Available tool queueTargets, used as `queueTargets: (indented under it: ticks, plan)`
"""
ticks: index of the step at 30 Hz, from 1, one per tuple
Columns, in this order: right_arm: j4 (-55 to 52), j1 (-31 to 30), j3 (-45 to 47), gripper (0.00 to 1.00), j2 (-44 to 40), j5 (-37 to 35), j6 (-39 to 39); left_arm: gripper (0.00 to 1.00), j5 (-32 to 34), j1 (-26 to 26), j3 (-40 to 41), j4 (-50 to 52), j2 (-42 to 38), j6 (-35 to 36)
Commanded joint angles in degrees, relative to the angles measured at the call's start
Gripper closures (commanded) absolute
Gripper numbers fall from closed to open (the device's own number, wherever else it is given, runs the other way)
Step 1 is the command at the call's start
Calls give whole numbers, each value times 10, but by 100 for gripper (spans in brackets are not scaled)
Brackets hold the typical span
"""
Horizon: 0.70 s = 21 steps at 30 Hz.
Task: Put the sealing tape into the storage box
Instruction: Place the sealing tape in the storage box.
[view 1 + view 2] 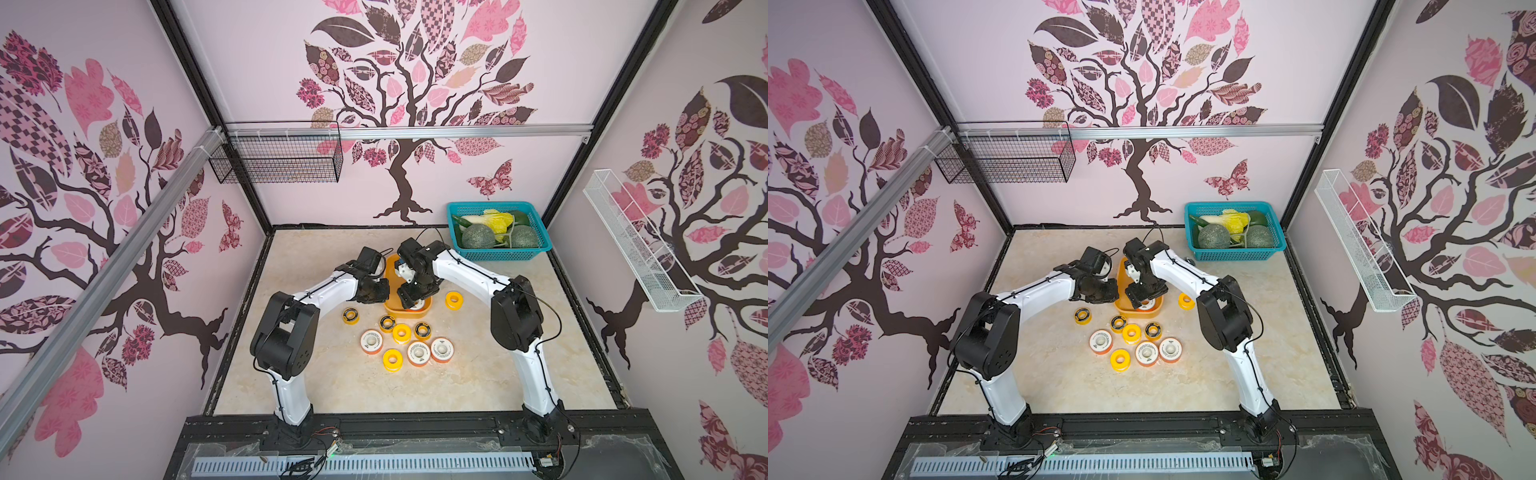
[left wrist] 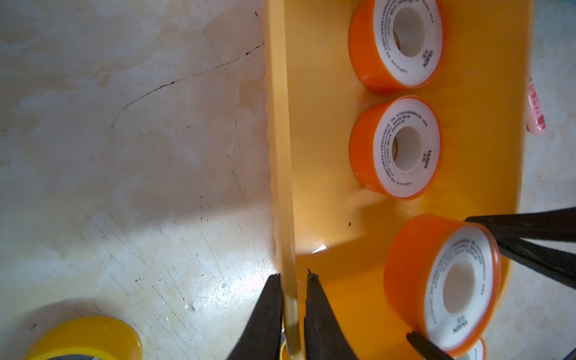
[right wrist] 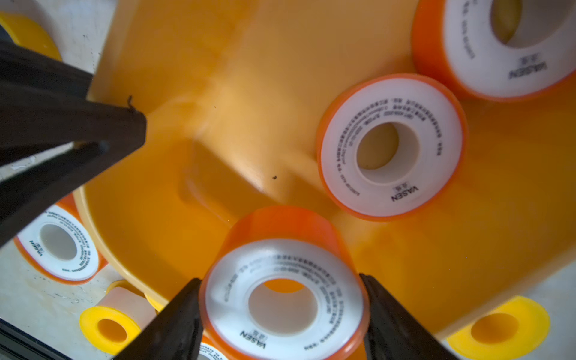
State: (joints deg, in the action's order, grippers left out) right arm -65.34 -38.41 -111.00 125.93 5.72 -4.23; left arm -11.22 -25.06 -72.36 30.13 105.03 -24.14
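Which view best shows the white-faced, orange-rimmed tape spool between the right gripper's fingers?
The right wrist view: the white-faced, orange-rimmed tape spool is close, print readable. The left wrist view shows it obliquely; both top views, a sliver.

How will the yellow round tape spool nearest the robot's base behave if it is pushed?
The all-yellow round plastic spool lies flat, so it would probably slide, not roll. Its hollow core suggests it is light. Tipped on edge, it could roll.

Box (image 1: 399,312) set midway on the table (image 1: 332,386).
Two spools (image 2: 396,146) are contained in it, a third is held over it; others are spread before it; a basket (image 1: 498,251) is set behind, rightward.
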Motion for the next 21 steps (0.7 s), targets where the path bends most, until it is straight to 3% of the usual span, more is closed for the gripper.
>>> queueTargets:
  ticks: [1,21]
  plan:
    - [-15,-5,-25,22,23,0,-10,81,1,-1,-13,7,11,3]
    - [-12,-5,-19,16,16,-23,-7,82,4,-2,-19,13,14,7]
